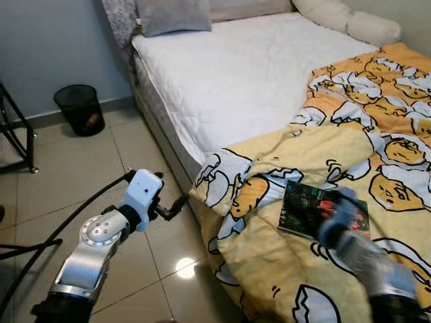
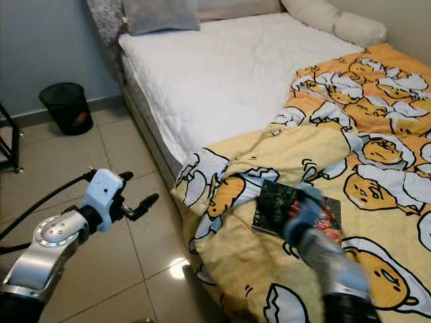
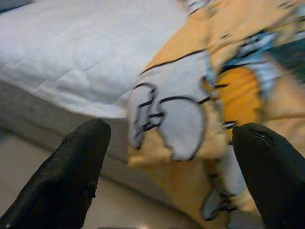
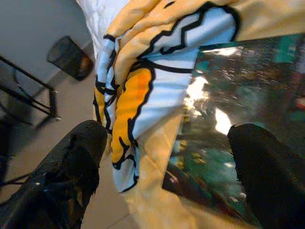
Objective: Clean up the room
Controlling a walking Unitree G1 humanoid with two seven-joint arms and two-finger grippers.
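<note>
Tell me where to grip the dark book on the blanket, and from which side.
Take the book by its near-left edge, coming from the floor side. It lies flat on the soft yellow blanket, so one finger could press under that exposed edge. The right end effector is already open over that corner.

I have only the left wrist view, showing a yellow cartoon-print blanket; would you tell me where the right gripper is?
Observer: The right gripper, open, is over a dark glossy magazine lying on the yellow cartoon-print blanket.
Operator: Where is my left gripper?
Observer: The left gripper, open, hangs above the beige tiled floor beside the white bed.
Operator: Any bin nearby?
Observer: A black mesh wastebasket stands against the grey wall.
</note>
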